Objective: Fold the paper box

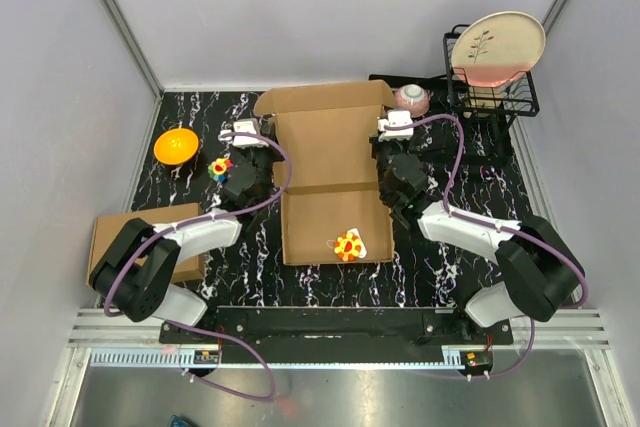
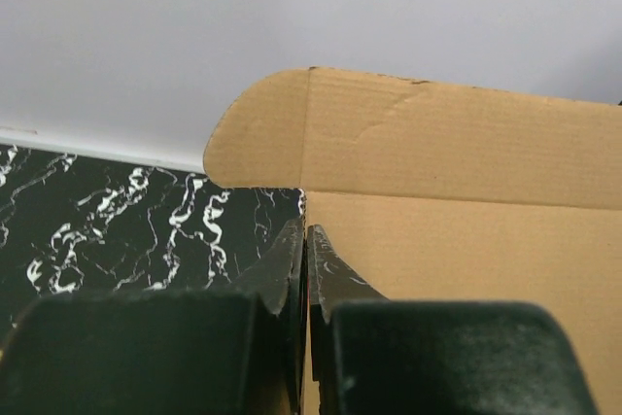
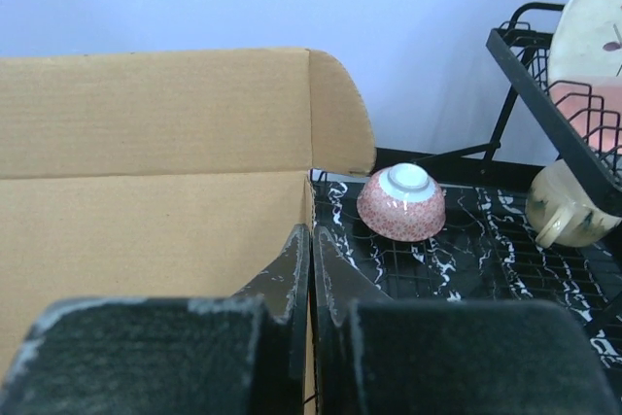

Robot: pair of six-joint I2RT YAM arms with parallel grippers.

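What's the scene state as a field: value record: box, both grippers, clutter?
paper box: centre, base flat, far flap raised, rounded tabs at both ends
left gripper: fingers shut on the box's left side edge
right gripper: fingers shut on the box's right side edge
on box: colourful toy, near right corner
left of box: orange bowl, second toy, plain carton
right of box: pink bowl, upside down; rack with plate and mug
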